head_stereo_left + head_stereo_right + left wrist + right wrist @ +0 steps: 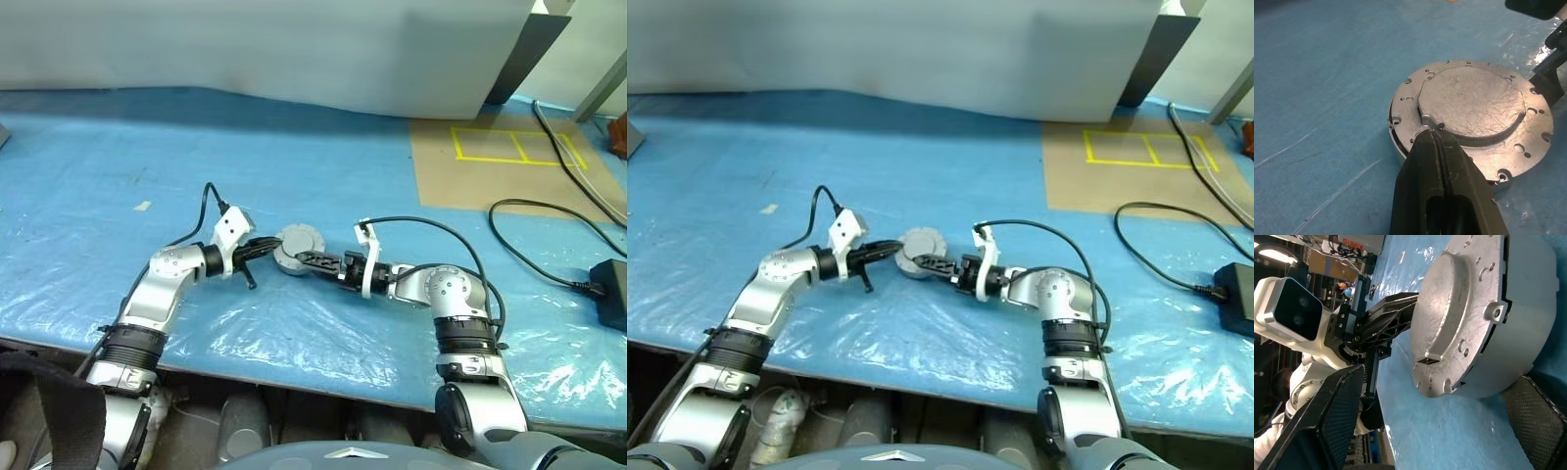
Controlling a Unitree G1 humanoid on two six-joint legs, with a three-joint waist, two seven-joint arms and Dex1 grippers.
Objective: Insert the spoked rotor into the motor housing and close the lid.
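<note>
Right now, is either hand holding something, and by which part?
Nothing is held. The shut left hand presses on the lid near its rim. The open right hand straddles the housing without closing.

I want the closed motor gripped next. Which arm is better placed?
Right, I think. The right gripper is open with its fingers either side of the motor housing, lid already on. The left gripper is shut, its tips resting at the lid's rim.
</note>
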